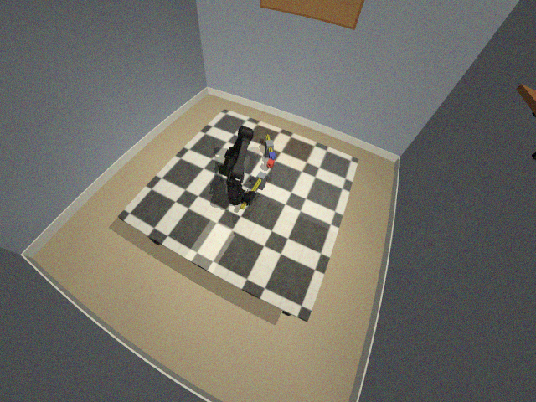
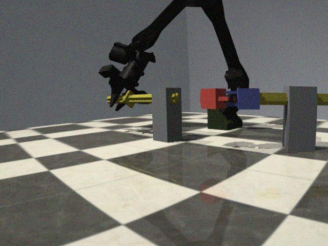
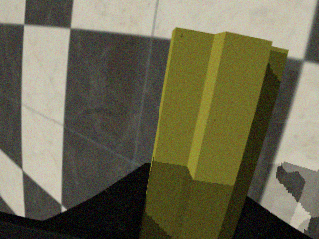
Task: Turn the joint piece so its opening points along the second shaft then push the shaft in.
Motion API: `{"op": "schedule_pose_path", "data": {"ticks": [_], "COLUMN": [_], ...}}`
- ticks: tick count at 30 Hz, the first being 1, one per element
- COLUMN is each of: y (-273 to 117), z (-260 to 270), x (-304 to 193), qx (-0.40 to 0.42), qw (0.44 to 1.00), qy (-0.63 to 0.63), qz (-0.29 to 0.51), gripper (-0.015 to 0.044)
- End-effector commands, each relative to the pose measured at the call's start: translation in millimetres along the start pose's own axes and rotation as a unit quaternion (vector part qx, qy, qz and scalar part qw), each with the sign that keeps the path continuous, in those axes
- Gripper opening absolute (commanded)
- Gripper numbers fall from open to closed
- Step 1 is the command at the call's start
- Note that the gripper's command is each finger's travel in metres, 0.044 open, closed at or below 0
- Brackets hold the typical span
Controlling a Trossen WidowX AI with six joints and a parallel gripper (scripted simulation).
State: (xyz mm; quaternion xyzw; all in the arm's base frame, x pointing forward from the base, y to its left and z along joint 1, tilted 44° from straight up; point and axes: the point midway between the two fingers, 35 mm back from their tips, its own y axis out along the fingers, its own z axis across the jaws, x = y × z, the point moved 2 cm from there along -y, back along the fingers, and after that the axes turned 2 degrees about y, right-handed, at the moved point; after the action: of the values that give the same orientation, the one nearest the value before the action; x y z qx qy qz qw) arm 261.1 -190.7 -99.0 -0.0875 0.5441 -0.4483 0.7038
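My gripper [image 1: 246,201] [image 2: 115,105] is shut on the second shaft, a ridged yellow bar [image 1: 256,186] [image 2: 140,98] [image 3: 219,110], near its outer end. A raised yellow collar [image 2: 129,102] sits on the shaft just block-side of the fingers. The shaft passes through a grey block [image 1: 261,175] [image 2: 159,119], and its other end shows at the block's face, apart from the joint. The red joint piece [image 1: 270,162] [image 2: 211,98] is hinged to a blue piece [image 1: 271,154] [image 2: 248,98] on the first yellow shaft [image 2: 272,98], fixed to another grey block [image 1: 270,143] [image 2: 302,119]. The red opening is hidden.
The arm's base [image 2: 221,119] stands behind the joint in the exterior view. The arm arches from it over to the second shaft. Both blocks stand on the checkered surface [image 1: 219,238] [image 2: 148,196], with the joint between them.
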Motion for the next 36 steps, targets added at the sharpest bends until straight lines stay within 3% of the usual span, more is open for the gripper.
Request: {"op": "schedule_pose_path", "data": {"ticks": [1,36], "y": [0.4,0.0], "z": [-1.1,-1.4], "x": [-0.4,2.1], "qx": [0.013,0.033], "qw": [1.000,0.999], "qy": [0.003,0.001], "qz": [0.002,0.001], "gripper": [0.0067,0.0067]}}
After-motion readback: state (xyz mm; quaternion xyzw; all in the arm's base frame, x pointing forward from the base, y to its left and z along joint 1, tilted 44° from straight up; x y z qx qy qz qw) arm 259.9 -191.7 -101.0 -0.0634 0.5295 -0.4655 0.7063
